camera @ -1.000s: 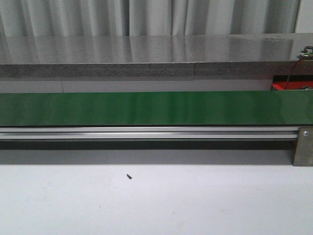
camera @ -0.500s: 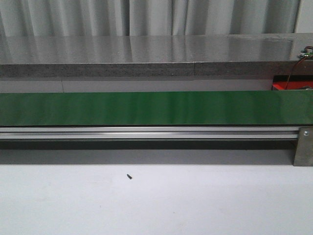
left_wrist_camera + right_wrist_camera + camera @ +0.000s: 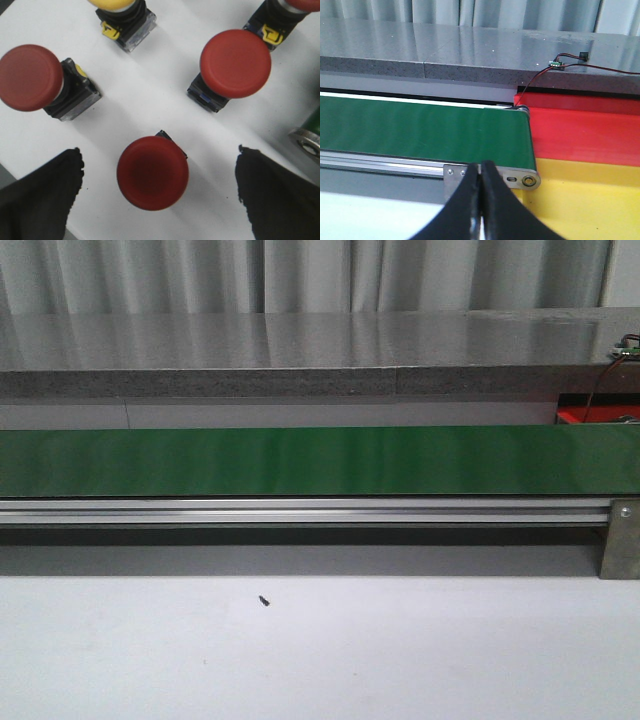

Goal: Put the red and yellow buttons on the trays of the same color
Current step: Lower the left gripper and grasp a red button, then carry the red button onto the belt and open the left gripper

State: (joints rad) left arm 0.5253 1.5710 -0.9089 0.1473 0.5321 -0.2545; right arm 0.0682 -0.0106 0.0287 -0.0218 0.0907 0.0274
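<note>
Spreading wide around the red button (image 3: 152, 172) low in the frame, your left gripper (image 3: 159, 192) is clear of neighbouring buttons, while your right gripper (image 3: 480, 210) is idling closed.

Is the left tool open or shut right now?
Open: the left tool has its fingers spread wide on either side of a red button, touching nothing.

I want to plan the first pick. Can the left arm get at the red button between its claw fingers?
Probably yes. The left claw is open, the red button sits between its fingers, and the other buttons stand clear of that gap.
</note>
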